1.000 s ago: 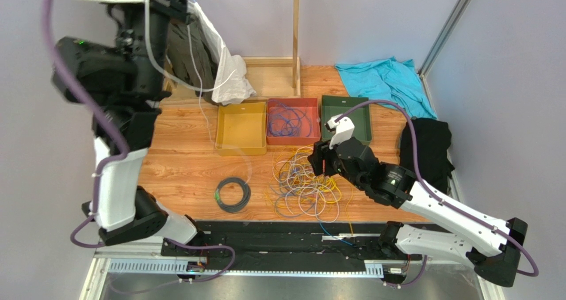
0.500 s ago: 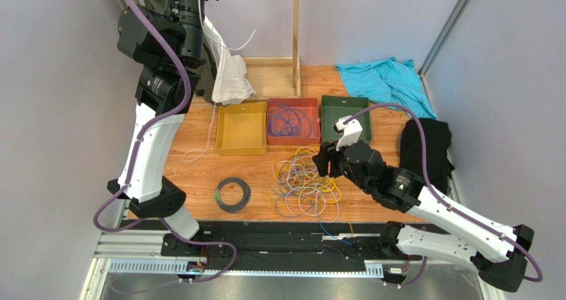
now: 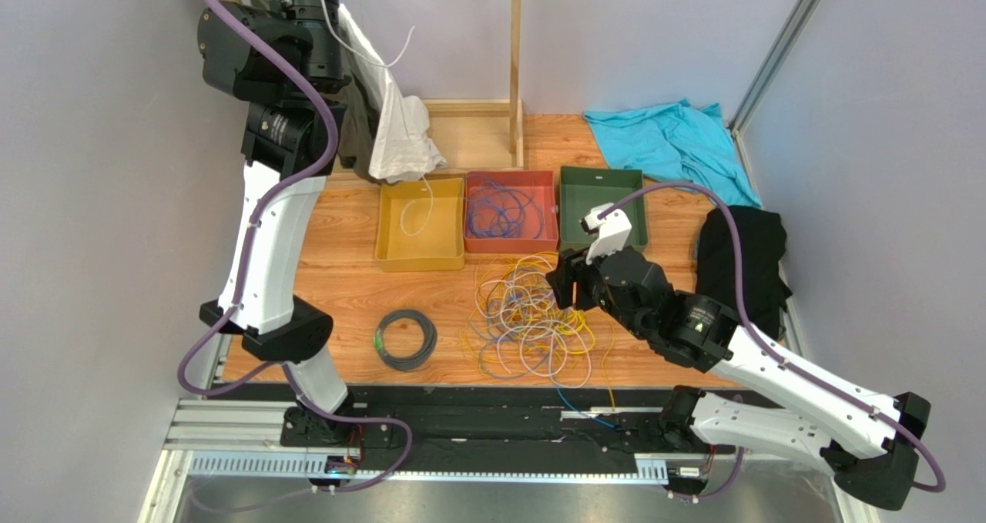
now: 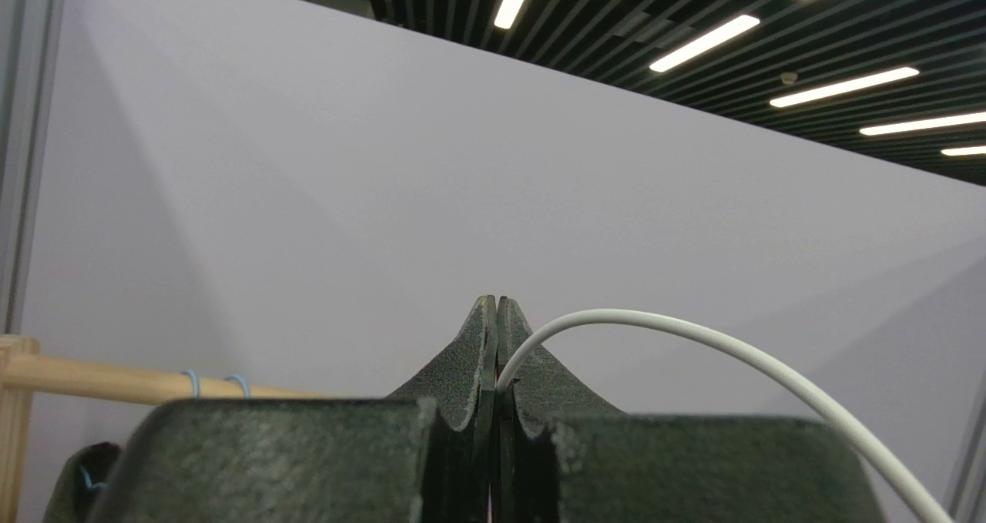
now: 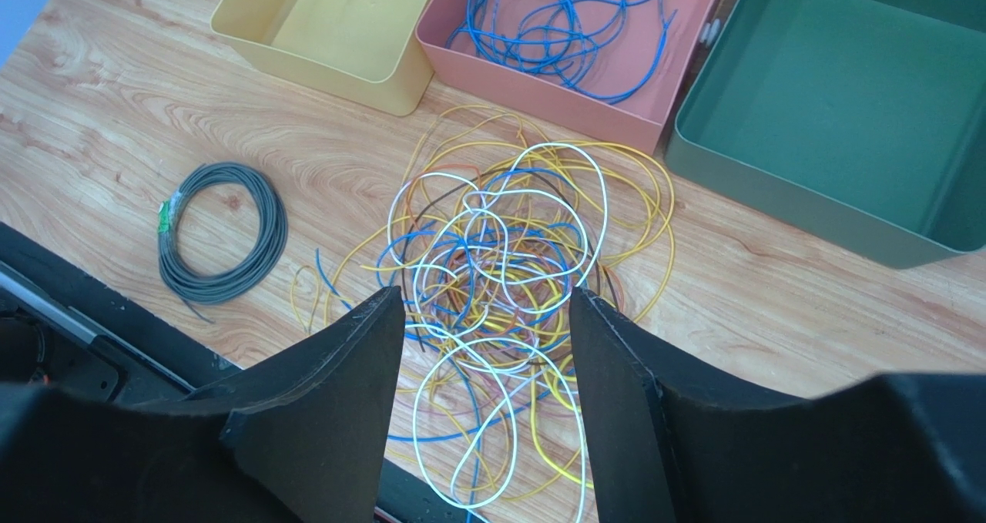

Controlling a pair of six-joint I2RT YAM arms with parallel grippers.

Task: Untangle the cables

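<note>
The thin white-grey cable [image 4: 631, 315] has been carried across. Half a second ago its free end lay on the wood left of the shallow yellow plastic tray [image 3: 419, 264]; now it dangles into that tray, and the left arm has shifted a little at the same height. The left gripper [image 4: 497, 315] is high above the table, jaws pressed together with the cable pinched near their tips. The rest of the job, the loose tangle of yellow, white-grey and blue cables [image 5: 498, 257], lies on the wooden tabletop [image 3: 336, 292] just in front of the trays. The right gripper [image 5: 484, 304] hangs over it with jaws well apart and nothing between them. Behind the heap sit the red tray [image 3: 510, 247], with blue wires in it, and the dark green tray [image 3: 619, 194]. The neat dark grey coil with a green tag [image 3: 405, 338] lies apart to the left. The hold on the cable looks slight, so a quick swing of the arm could let it slip out early. Released from this height, the springy cable may flop over the tray's rim instead of settling inside. It also passes close to the hanging white cloth [image 3: 405, 130] and could catch there. If the right gripper comes straight down into the heap, it will likely close on several strands at once and drag the whole knot.
</note>
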